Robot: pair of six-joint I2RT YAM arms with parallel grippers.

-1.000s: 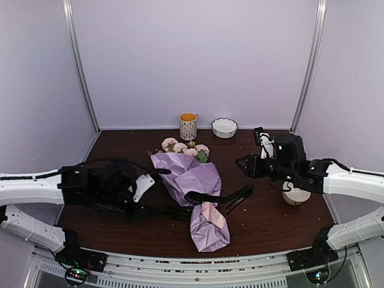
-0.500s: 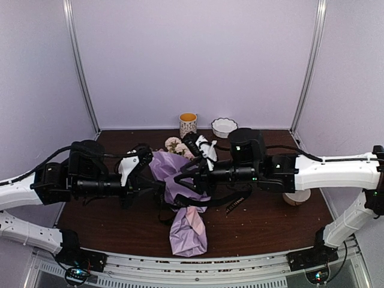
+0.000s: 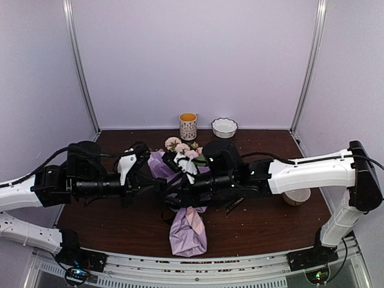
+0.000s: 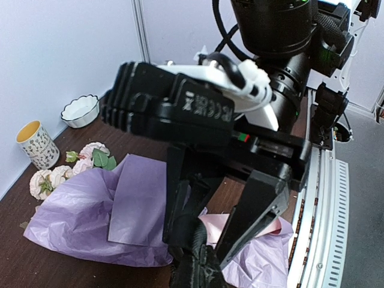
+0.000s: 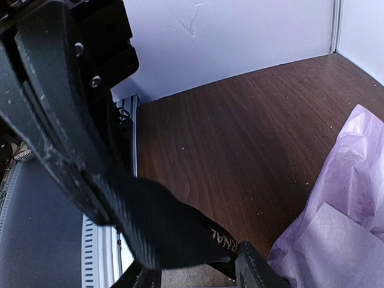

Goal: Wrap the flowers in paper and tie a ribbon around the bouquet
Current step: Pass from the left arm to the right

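Though behind the bouquet (image 3: 189, 231): cup (image 3: 188, 126), bowl (image 3: 224, 127).

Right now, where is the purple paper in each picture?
Top external: the purple paper lies mid-table, its tail pointing at the near edge.
Left wrist: lower left, just below the flowers.
Right wrist: lower right corner.
Shared landmark: the dark brown table under the paper shows in all three.
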